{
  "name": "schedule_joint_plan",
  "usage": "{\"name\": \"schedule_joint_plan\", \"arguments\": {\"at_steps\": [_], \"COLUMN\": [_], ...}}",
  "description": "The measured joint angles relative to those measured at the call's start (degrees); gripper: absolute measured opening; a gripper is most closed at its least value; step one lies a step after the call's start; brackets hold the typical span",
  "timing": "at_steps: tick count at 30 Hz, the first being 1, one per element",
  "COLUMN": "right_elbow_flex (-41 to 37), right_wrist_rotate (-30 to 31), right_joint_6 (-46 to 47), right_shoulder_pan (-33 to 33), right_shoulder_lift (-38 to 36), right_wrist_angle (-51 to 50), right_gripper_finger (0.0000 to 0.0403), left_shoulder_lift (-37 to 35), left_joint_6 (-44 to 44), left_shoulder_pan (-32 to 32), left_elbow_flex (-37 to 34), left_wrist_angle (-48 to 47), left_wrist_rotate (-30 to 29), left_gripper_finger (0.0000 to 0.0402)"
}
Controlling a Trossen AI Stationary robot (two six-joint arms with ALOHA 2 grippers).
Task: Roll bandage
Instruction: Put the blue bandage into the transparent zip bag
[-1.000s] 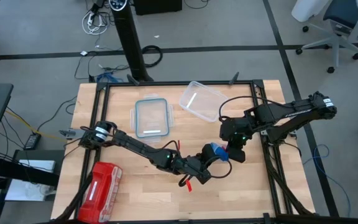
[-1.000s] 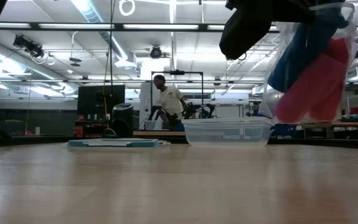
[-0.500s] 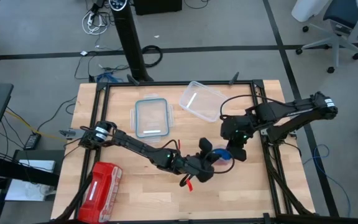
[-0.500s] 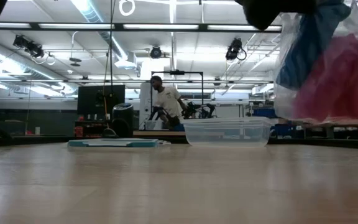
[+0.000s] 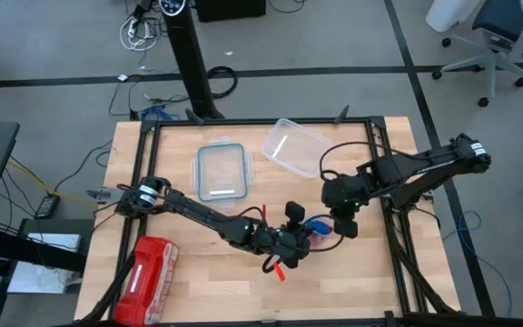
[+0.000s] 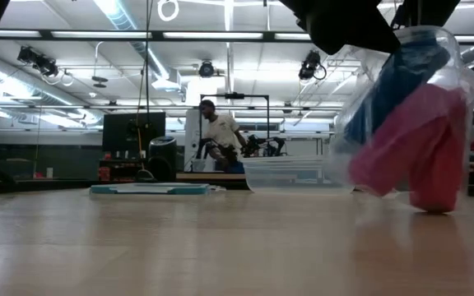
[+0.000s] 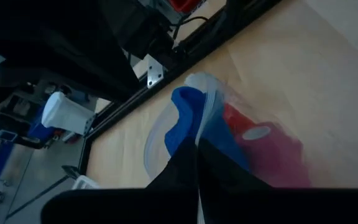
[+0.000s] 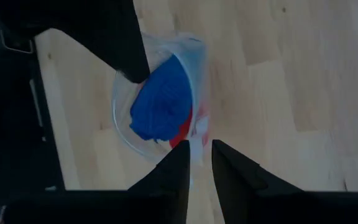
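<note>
Looking down on the worktop [image 5: 189, 282], we saw the bandage [image 5: 320, 222] as a bright blue bunch inside a clear plastic bag [image 6: 455, 74], together with red-pink fabric [image 6: 418, 148]. The bag sat right of the worktop's middle, between the two arms. From table height its lower end rested on the wood while its top was gathered under a dark arm.

Our left tool [image 5: 300, 238] had its fingers pressed together on the bag's plastic beside the blue bunch; the left wrist view showed the bandage [image 7: 188, 115] just past those fingers. Our right tool [image 5: 341, 218] stood just beside the bag on its other side, its fingers [image 8: 235, 171] a narrow gap apart with a fold of the plastic running down between them; we could not tell whether they still gripped it.

Farther back lay a clear container [image 5: 294, 145] and its blue-rimmed lid [image 5: 220, 171]. A red pouch [image 5: 148, 272] lay at the near left corner. A person [image 6: 220, 131] stood in the room behind.
</note>
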Motion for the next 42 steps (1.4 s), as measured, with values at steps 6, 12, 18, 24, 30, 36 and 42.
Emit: {"name": "schedule_joint_plan", "arguments": {"at_steps": [6,12,18,24,30,36,42], "right_elbow_flex": [0.0,0.0,0.0,0.0,-0.1,-0.4,-1.1], "right_wrist_rotate": [1.0,1.3,1.4,3.6,7.5,8.6,8.9], "right_joint_6": [0.4,0.4,-0.3,-2.5,-2.9,-4.2,-4.7], "right_shoulder_pan": [2.2,4.8,6.5,6.5,6.5,6.4,6.4], "right_shoulder_lift": [0.9,2.4,6.9,10.3,10.3,12.1,12.4], "right_wrist_angle": [3.9,5.5,7.5,10.9,12.8,13.7,14.5], "right_gripper_finger": [0.0066,0.0064,0.0057,0.0054,0.0053,0.0046,0.0043], "left_shoulder_lift": [0.0,0.0,0.0,0.0,0.0,0.1,0.2], "left_joint_6": [0.0,0.1,0.2,0.3,0.3,0.3,0.1], "left_shoulder_pan": [-0.2,-0.3,-0.3,-0.4,-0.6,-0.7,-0.9], "left_elbow_flex": [-0.1,-0.1,-0.2,-0.2,-0.3,-0.3,-0.3], "left_wrist_angle": [-0.4,-0.5,-0.6,-1.5,-1.8,-2.3,-2.5], "left_wrist_rotate": [1.1,1.2,1.1,-0.1,-1.8,-1.6,-1.9], "left_gripper_finger": [0.0,0.0,0.0,0.0,0.0,0.0,0.0]}}
